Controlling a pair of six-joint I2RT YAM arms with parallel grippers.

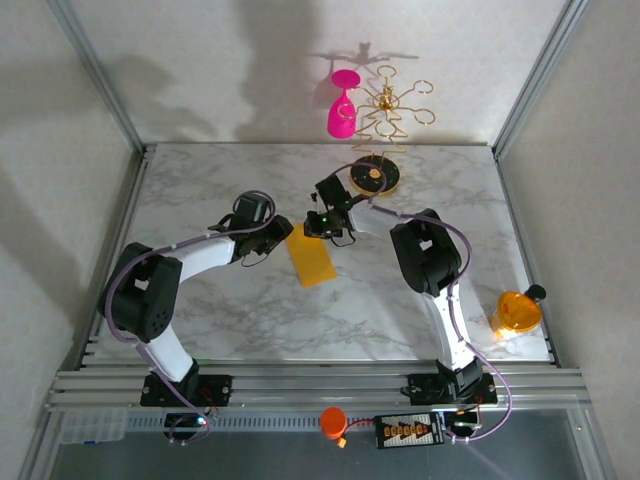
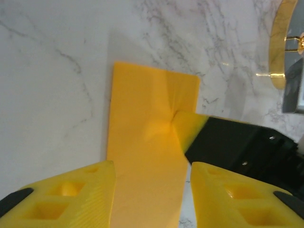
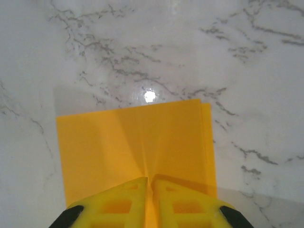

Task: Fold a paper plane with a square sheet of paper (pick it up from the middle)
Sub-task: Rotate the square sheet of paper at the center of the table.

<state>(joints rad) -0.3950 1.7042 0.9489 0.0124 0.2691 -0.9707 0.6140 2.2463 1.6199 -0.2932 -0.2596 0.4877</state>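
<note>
We see a white marble table (image 1: pixel 250 325) veined in grey, standing inside an enclosure of pale, lightly textured walls (image 1: pixel 190 70). Aluminium posts (image 1: pixel 98 75) rise at the back corners, leaning outward in the top view, and a ribbed aluminium rail (image 1: pixel 320 382) runs along the near edge of the table. Soft grey shadows (image 1: pixel 280 50) lie across the back wall and the left wall. In the right wrist view we catch a small bright spot of light (image 3: pixel 149 96) reflected on the polished marble, among the thin dark veins.

Orange-yellow paper (image 1: pixel 312 262), folded in half, narrow rectangle, puckered edge
</note>
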